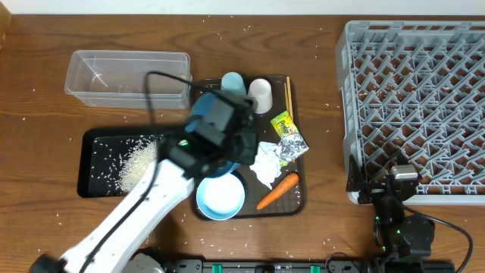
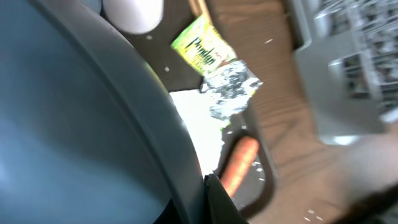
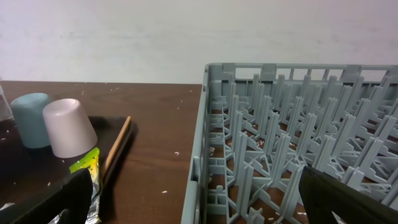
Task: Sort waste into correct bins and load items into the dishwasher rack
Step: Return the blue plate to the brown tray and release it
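My left gripper (image 1: 236,148) hangs over the brown serving tray (image 1: 297,199), shut on the rim of the dark-blue plate (image 2: 62,124), which fills the left wrist view. The pale-blue bowl (image 1: 220,196) sits on the tray's front. The pale-blue cup (image 1: 233,81), white cup (image 1: 260,92) and chopsticks (image 1: 288,95) are at its back. The yellow-green wrapper (image 1: 283,121), silver wrapper (image 1: 292,144), tissue (image 1: 265,163) and carrot (image 1: 277,191) lie to the right. Rice (image 1: 140,163) lies in the black tray (image 1: 95,163). The brown lump is hidden. My right gripper (image 1: 395,189) is open and empty by the rack (image 1: 417,98).
The clear tub (image 1: 125,76) stands empty at the back left, behind the black tray. Loose rice grains are scattered over the wooden table. The rack's left wall (image 3: 199,155) is close in front of my right gripper (image 3: 208,205).
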Tool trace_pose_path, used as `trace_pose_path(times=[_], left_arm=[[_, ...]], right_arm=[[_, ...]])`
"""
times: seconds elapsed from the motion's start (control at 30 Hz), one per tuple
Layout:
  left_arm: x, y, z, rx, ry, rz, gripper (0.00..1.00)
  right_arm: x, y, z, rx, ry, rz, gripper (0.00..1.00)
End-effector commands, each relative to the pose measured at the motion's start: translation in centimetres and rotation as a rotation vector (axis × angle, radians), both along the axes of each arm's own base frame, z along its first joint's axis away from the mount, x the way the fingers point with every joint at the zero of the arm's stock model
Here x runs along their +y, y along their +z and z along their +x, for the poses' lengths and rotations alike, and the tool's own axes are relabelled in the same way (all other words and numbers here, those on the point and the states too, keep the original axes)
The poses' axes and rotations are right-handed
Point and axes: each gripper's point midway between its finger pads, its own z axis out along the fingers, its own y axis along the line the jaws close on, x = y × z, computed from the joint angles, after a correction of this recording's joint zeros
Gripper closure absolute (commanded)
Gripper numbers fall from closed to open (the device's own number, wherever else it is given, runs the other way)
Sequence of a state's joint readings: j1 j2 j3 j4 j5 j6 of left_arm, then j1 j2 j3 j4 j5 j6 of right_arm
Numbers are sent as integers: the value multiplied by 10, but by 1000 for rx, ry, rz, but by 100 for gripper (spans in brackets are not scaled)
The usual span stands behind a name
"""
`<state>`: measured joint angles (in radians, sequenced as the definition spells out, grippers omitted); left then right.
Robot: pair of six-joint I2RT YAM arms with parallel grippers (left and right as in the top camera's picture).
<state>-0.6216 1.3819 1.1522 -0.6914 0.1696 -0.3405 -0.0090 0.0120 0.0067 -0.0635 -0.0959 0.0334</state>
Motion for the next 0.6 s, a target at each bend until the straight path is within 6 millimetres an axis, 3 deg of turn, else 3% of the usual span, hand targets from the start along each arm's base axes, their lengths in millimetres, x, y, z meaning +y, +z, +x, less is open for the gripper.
trace_pose_path(times=[0.0, 0.17, 0.53, 0.57], left_arm=[[0, -13, 17, -15, 64, 62, 94], [-11, -34, 30, -1, 63, 71, 94], [-9, -45, 28, 40, 88, 85, 92], [-9, -46, 27, 43, 87, 87, 83]], right_arm=[[-3, 0, 0, 0, -14, 3, 1], [-3, 0, 0, 0, -14, 3, 1], [-3, 0, 0, 0, -14, 3, 1], [-3, 0, 0, 0, -14, 3, 1]])
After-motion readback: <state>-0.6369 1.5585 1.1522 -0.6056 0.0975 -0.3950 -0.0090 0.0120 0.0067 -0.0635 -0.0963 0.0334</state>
